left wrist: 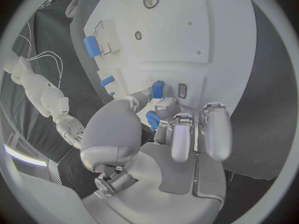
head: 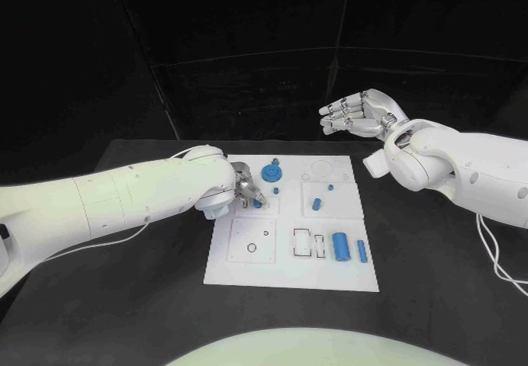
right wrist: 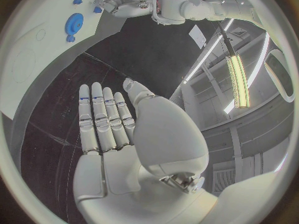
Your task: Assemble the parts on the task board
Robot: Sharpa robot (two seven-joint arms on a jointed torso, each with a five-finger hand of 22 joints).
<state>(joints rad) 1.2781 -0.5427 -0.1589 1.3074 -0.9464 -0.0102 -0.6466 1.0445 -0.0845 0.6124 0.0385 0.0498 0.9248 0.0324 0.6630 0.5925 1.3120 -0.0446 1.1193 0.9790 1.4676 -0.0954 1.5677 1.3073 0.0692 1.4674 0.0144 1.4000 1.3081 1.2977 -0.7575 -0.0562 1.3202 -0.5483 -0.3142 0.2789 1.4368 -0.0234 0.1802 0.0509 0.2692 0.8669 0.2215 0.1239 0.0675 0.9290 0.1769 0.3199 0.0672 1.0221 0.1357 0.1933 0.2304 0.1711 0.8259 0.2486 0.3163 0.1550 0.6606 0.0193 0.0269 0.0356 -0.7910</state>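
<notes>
The white task board [head: 291,259] lies in the middle of the black table. My left hand [head: 240,191] is low over its upper left part, with the thumb and a finger pinching a small blue part [head: 258,203]. In the left wrist view that blue part [left wrist: 157,89] sits at the thumb tip beside a small slot, and the fingers [left wrist: 187,134] curl over the board [left wrist: 206,35]. My right hand [head: 358,113] is raised beyond the board's far edge, fingers straight and close together, holding nothing. The right wrist view shows its flat palm [right wrist: 106,134].
A blue gear [head: 272,174] stands on the board just beyond my left hand. Two small blue pieces [head: 316,203] lie near the middle, and two blue cylinders [head: 342,245] lie at the lower right beside rectangular slots. Bare black table surrounds the board.
</notes>
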